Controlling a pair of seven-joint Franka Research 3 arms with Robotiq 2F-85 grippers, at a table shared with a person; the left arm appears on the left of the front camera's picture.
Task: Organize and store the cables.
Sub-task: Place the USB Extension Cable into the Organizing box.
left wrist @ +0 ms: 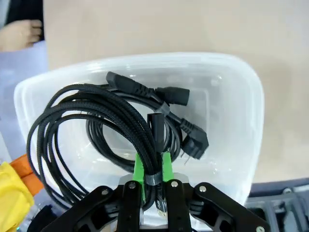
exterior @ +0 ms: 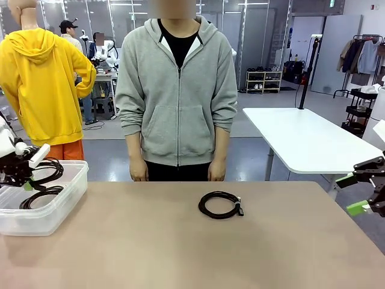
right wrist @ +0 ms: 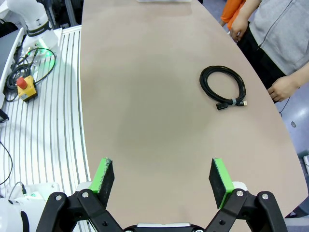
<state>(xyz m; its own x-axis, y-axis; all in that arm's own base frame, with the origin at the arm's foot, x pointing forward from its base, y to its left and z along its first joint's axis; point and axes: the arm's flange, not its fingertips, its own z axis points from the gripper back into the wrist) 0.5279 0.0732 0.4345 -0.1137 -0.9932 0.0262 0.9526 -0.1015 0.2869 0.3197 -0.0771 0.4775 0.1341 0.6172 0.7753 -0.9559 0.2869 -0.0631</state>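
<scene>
Table (exterior: 150,253): open surface all round the coiled cable (exterior: 221,205) at centre. Obstacles: clear bin (exterior: 42,224), left edge, cables (left wrist: 145,92) inside, left gripper (left wrist: 152,162) clamping one above it; person (exterior: 177,108) at far edge.

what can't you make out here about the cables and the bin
- Left wrist view: how many cables lie in the bin under the held cable; overlapping coils hide it.
- Front view: the left gripper is partly cut off by the left edge.
- Front view: plug type on the table cable; too small.
</scene>
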